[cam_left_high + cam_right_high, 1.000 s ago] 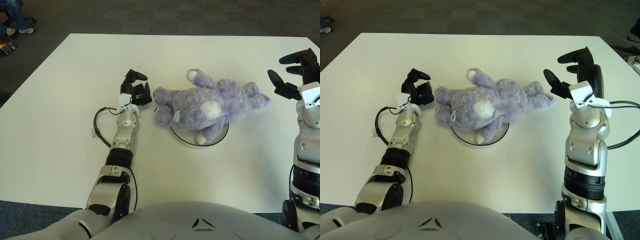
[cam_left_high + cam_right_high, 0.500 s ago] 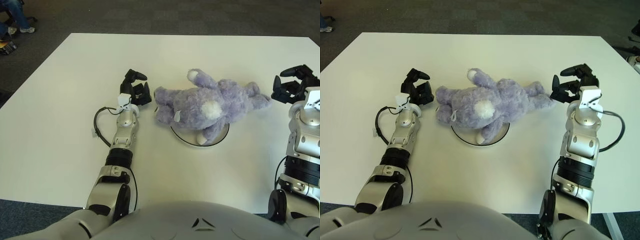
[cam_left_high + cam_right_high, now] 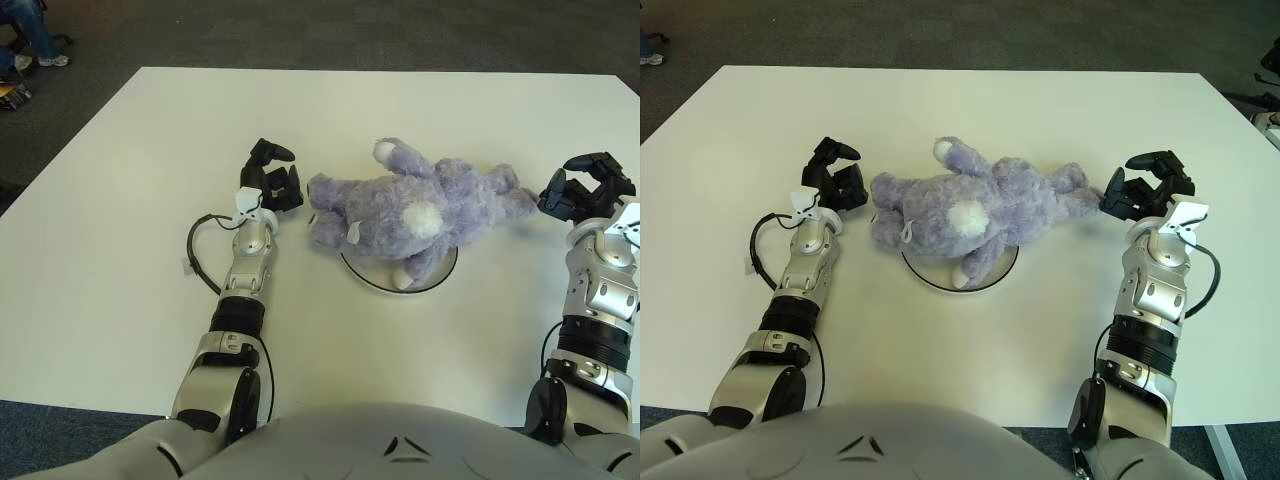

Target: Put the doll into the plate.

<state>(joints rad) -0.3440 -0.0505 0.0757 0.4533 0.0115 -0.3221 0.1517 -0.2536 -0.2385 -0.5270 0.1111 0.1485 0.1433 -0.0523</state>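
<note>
**Left eye view: doll on plate, right hand closing in**

One purple doll is lying across one white plate near the tabletop centre. Left hand is sitting just beside the doll's head, fingers curled, holding nothing. Right hand is dropping from the right edge since 1.0 s ago, now by the doll's leg; fingers half-curled, contact unclear. Black cable is looping beside the left forearm.
</note>
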